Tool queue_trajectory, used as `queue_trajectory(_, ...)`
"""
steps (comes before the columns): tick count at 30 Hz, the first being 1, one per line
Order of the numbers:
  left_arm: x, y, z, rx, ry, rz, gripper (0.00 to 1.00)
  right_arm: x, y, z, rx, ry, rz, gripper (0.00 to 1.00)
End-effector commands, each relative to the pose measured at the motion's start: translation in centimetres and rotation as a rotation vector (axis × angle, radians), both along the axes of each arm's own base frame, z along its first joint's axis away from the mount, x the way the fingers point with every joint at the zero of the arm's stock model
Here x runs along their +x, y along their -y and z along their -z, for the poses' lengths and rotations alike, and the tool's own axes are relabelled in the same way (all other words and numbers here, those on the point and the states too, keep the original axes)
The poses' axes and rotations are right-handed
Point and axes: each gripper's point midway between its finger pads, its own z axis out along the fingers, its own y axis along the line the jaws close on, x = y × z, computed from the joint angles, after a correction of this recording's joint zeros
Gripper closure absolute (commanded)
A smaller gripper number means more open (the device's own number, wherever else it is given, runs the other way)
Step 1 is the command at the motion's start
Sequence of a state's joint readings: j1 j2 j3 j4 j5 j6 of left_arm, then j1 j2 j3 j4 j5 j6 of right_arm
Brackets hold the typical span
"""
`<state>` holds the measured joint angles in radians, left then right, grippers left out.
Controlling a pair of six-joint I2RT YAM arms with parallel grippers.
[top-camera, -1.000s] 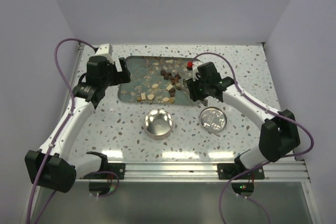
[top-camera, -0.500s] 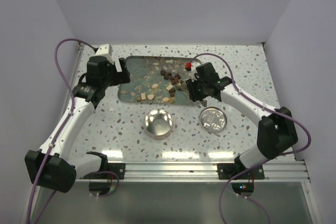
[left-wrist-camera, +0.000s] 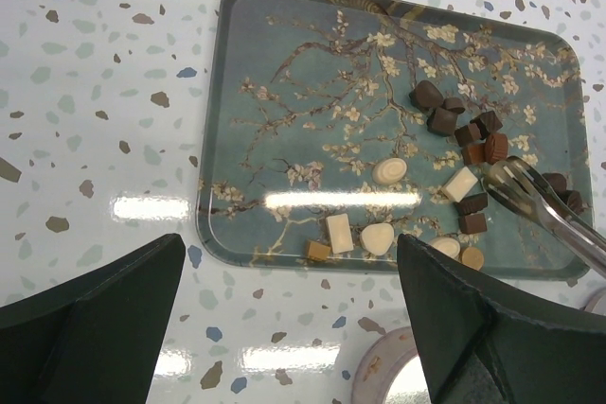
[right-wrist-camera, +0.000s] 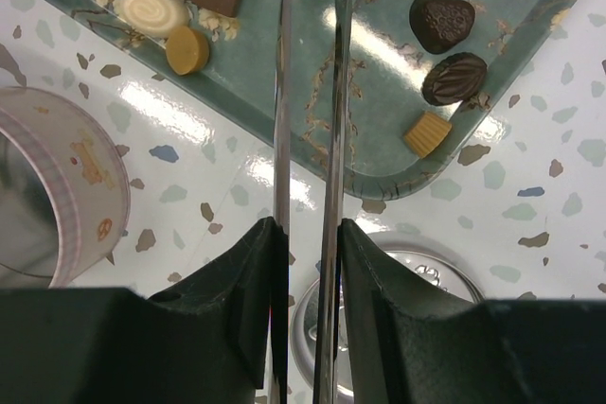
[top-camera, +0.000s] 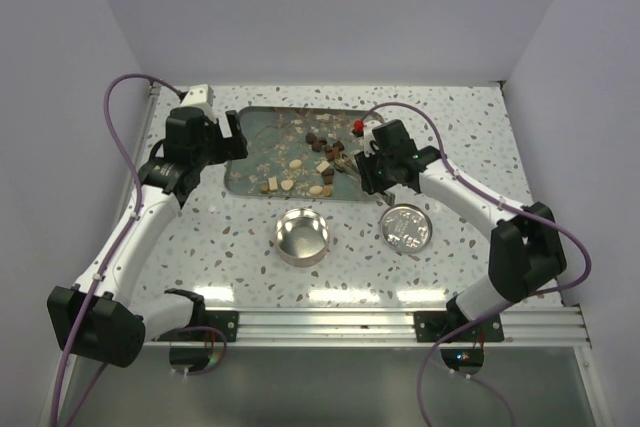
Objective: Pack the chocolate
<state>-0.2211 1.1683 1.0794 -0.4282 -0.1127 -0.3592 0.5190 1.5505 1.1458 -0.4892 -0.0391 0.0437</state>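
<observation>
Several small chocolates [top-camera: 322,152], dark, tan and cream, lie on the blue flowered tray [top-camera: 255,137]. My right gripper [top-camera: 366,169] is shut on metal tongs [right-wrist-camera: 308,92], whose arms reach over the tray's right end. In the left wrist view the tong tips [left-wrist-camera: 507,182] sit slightly apart beside the dark pieces [left-wrist-camera: 454,120], holding nothing I can see. Dark [right-wrist-camera: 442,21] and caramel [right-wrist-camera: 426,132] pieces lie right of the tongs. My left gripper [top-camera: 225,142] hovers open and empty over the tray's left edge. The open round tin [top-camera: 302,235] stands in front of the tray.
The tin's lid [top-camera: 405,227] lies flat on the speckled table, right of the tin and under my right wrist [right-wrist-camera: 379,290]. The tin's rim shows in the right wrist view [right-wrist-camera: 57,167] and the left wrist view [left-wrist-camera: 388,376]. Purple cables loop behind both arms.
My right gripper with the tongs has hardly moved. The left arm has not moved.
</observation>
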Motion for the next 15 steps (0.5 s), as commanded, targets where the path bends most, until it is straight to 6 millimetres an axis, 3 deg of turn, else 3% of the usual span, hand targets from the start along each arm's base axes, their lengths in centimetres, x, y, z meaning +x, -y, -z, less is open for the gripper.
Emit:
queue_trajectory(1, 0.0, -0.1, -0.6, -0.015, 0.027, -0.015, 0.00, 0.5, -0.1, -3.5, 0.022, 0.083, -0.004, 0.72)
queue_trajectory(15, -0.1, 0.2, -0.4, -0.024, 0.028, 0.000, 0.00, -1.0, 1.1, -6.3, 0.038, 0.118, 0.022, 0.77)
